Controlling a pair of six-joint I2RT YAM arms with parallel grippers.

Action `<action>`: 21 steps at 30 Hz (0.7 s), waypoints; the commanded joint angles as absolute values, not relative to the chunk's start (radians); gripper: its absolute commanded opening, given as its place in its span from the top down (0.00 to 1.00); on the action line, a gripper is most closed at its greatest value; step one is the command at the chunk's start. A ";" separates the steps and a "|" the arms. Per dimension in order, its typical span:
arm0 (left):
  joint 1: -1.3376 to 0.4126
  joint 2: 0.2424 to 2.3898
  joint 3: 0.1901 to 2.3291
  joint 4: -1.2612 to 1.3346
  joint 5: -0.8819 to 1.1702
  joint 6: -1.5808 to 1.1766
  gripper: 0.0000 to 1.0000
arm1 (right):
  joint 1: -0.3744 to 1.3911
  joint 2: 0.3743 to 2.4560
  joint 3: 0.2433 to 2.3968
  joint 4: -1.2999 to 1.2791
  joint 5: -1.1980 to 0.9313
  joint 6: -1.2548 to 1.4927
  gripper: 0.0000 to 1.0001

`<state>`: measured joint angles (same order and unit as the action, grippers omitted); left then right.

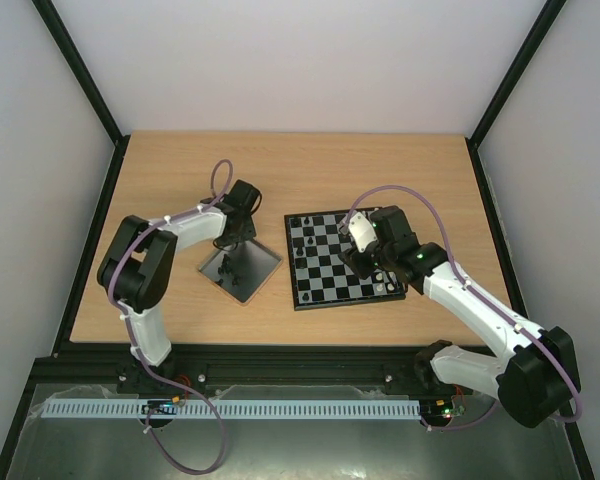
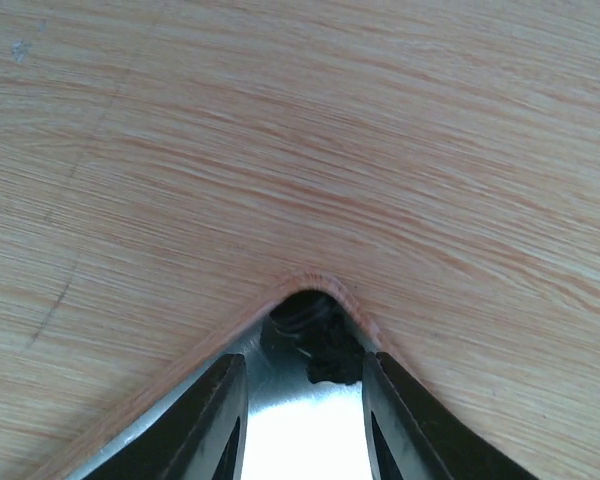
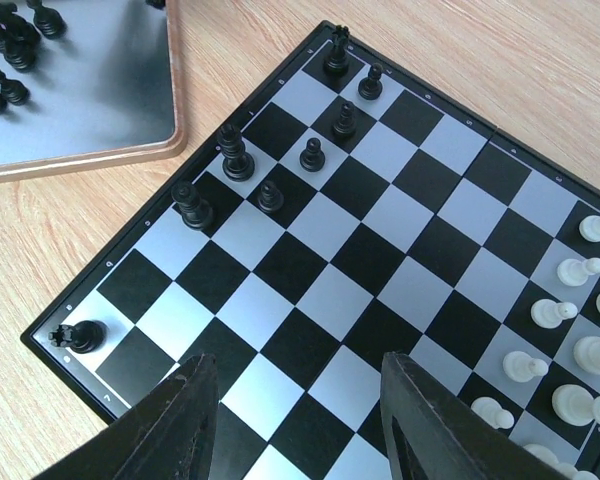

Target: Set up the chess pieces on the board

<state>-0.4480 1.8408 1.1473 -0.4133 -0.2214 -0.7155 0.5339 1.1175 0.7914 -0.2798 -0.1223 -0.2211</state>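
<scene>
Left gripper (image 2: 303,368): stood low over one corner of the tray (image 2: 280,440). Its fingers (image 2: 220,410) flanked a black piece (image 2: 332,358) lodged in that corner. One finger lay against or just beside the piece, the other stood apart from it. Whether the piece was clamped could not be told.
Right gripper (image 3: 298,365): hung above the board (image 3: 380,250), fingers spread, nothing between them.
Board: lay flat on the table (image 1: 180,170), right of the tray, near it but not touching, turned slightly askew.
Black men (image 3: 233,155): eight stood on the board. Seven were clustered in two loose rows toward the edge nearest the tray.
Corner man (image 3: 80,335): black, stood alone on a corner square on that same side.
White men (image 3: 580,355): stood upright in two rows along the opposite edge. They were partly cut off by the frame, so the count was uncertain.
Tray stock (image 3: 10,40): more black men stood loose in the tray, grouped toward one side.
Tray: square, grey and shiny, with a wood-coloured rim, set corner-on to the arms.
Table: pale wood grain.
</scene>
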 commanded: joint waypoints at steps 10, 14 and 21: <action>-0.420 1.913 1.183 -0.389 -0.214 -0.712 0.79 | 0.531 1.114 0.773 -0.271 -0.133 -0.241 0.53; -0.427 1.907 1.164 -0.403 -0.197 -0.694 0.81 | 0.531 1.117 0.772 -0.271 -0.136 -0.242 0.53; -0.431 1.875 1.108 -0.432 -0.167 -0.634 0.82 | 0.531 1.127 0.773 -0.275 -0.140 -0.246 0.53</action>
